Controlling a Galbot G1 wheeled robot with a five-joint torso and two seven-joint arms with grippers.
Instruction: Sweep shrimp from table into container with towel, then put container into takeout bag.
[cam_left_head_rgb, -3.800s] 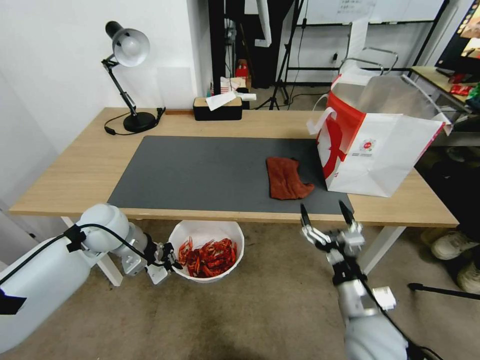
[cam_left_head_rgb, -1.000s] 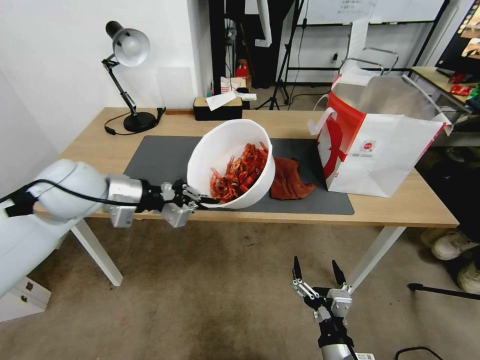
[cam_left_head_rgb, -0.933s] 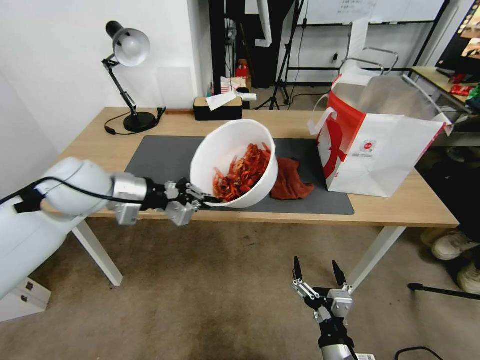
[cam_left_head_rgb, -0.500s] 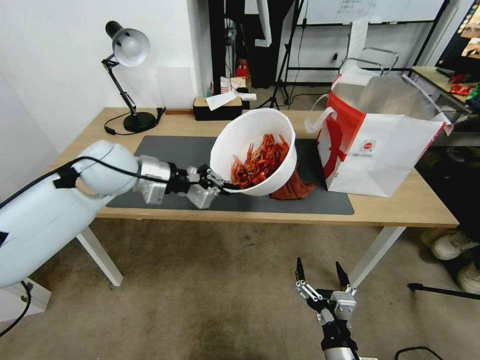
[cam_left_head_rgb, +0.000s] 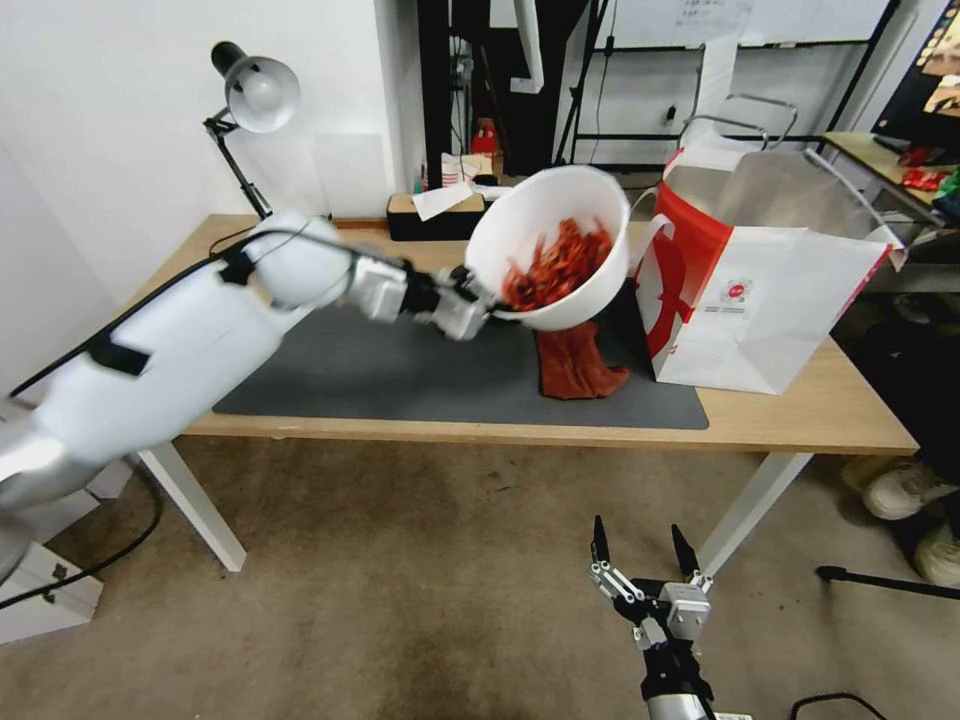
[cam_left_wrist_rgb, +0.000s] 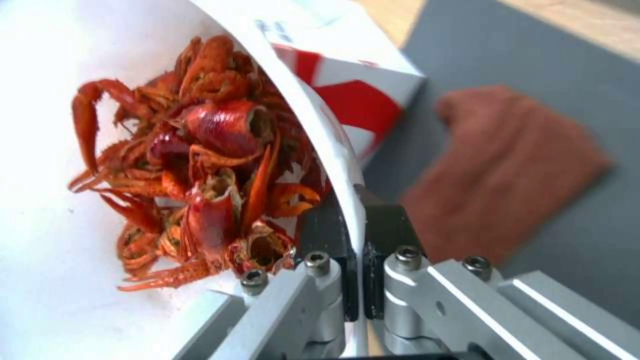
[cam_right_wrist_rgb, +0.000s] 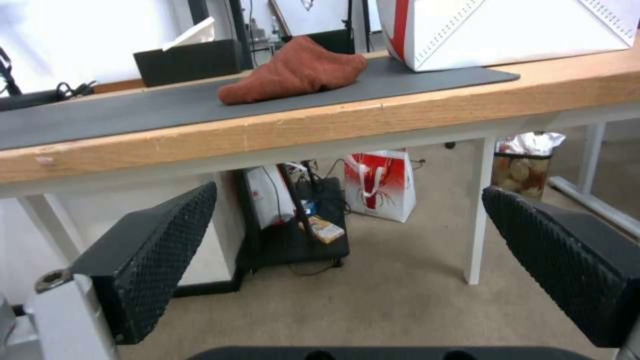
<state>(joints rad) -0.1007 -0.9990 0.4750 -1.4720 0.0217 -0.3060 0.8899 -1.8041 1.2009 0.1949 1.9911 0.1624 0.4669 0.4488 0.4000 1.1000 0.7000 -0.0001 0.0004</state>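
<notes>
The left gripper (cam_left_head_rgb: 483, 305) clamps the rim of the container (cam_left_head_rgb: 560, 215), held tilted in the air above the surface (cam_left_head_rgb: 800, 410) with the shrimp (cam_left_head_rgb: 555, 265) inside. The towel (cam_left_head_rgb: 575, 365) lies on the mat near the front edge, just beside the takeout bag (cam_left_head_rgb: 770, 300) standing toward the right edge. Below the front edge, the right gripper (cam_left_head_rgb: 642, 560) hangs spread wide, holding nothing.

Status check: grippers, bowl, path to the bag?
Left gripper shut on container rim, shrimp inside, held tilted beside takeout bag. Right gripper open, below table. Towel underneath.

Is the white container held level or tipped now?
Tipped: the container, pinched at its rim by the left gripper, shows its inside; shrimp lie heaped inside.
</notes>
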